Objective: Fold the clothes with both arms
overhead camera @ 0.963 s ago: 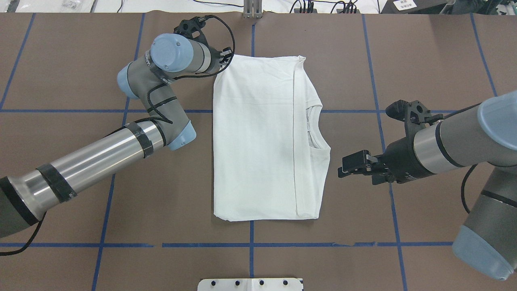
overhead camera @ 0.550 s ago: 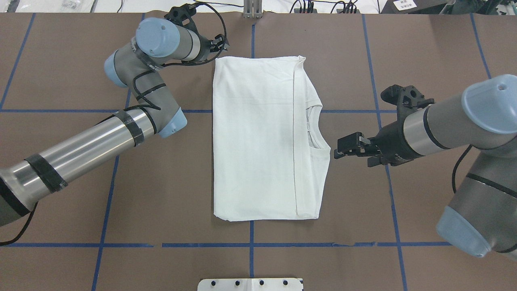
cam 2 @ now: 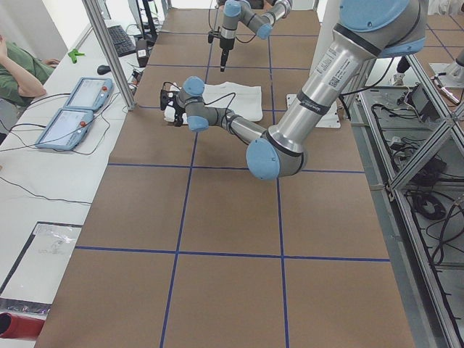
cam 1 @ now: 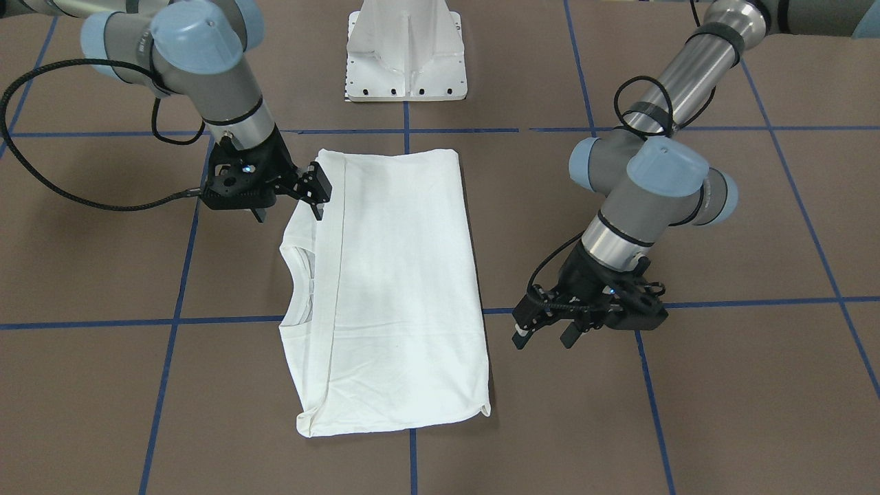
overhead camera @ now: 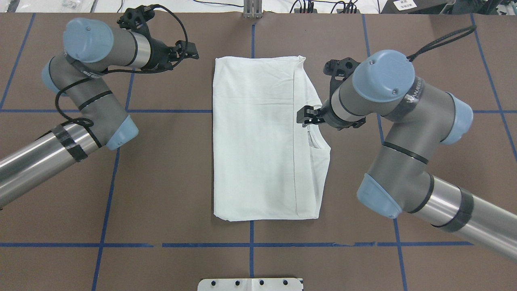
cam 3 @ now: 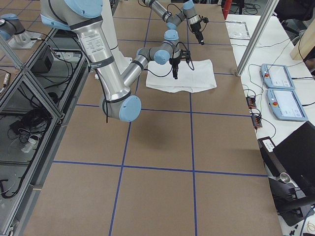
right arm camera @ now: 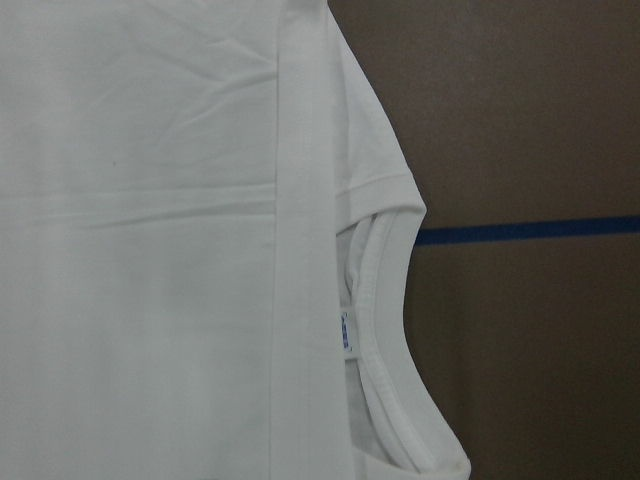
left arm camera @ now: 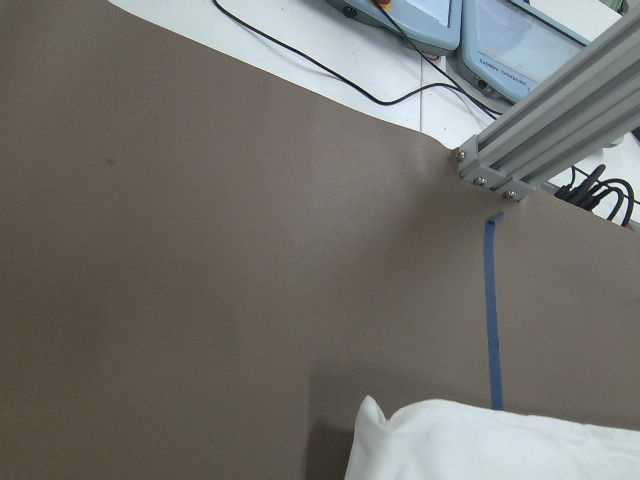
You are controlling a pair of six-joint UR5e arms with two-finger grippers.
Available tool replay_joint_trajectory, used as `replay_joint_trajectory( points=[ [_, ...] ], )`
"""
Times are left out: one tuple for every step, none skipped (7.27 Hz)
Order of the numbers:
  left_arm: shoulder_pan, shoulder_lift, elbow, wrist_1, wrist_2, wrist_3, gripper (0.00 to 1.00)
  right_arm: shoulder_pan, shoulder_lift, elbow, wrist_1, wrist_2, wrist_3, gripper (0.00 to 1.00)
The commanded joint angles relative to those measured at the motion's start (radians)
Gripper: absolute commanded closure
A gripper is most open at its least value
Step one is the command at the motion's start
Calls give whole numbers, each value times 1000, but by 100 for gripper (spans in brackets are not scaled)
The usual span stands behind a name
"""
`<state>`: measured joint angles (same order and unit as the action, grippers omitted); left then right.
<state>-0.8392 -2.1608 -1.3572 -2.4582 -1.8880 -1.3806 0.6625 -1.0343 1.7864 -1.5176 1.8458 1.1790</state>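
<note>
The clothes, one white T-shirt (overhead camera: 258,137), lie folded into a long rectangle mid-table, with the ribbed collar (right arm camera: 385,330) and a small neck label (right arm camera: 345,332) showing on the side toward the right arm. My right gripper (overhead camera: 305,115) hovers over the collar edge of the shirt (cam 1: 399,289), open and holding nothing. My left gripper (overhead camera: 190,51) stands off the shirt's far corner on the left arm's side, apart from the cloth, and its fingers (cam 1: 520,335) are open and empty. The left wrist view shows only that corner of the shirt (left arm camera: 480,445).
Blue tape lines (overhead camera: 250,244) grid the brown table. The white pedestal base (cam 1: 405,55) sits at the robot's edge. An aluminium post (left arm camera: 550,110) stands at the far edge. On a side table lie control pendants (cam 2: 72,109), near a person's green sleeve (cam 2: 18,72).
My right gripper swung in from the table's right side to above the shirt's collar. My left gripper drew back from the shirt's far corner, away from the cloth.
</note>
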Motion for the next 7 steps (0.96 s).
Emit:
replay_joint_trajectory(
  points=[
    [-10,160,-318,159,-92,11,0,18,152,-224,-9,-115,-24,0],
    [-8,195,-462,308,-94,49,0,40,204,-342,63,-137,-25,0],
    [-6,197,-546,420,-94,76,0,58,241,-496,214,-154,-25,0],
    [-4,194,-563,441,-92,78,0,81,269,-609,308,-171,-57,0],
    [-4,196,-563,441,-91,78,0,83,310,-686,338,-219,-111,0],
    [-4,193,-562,441,-92,78,0,81,360,-758,347,-253,-120,0],
    [-3,193,-553,440,-91,78,0,81,381,-800,361,-258,-139,0]
  ],
)
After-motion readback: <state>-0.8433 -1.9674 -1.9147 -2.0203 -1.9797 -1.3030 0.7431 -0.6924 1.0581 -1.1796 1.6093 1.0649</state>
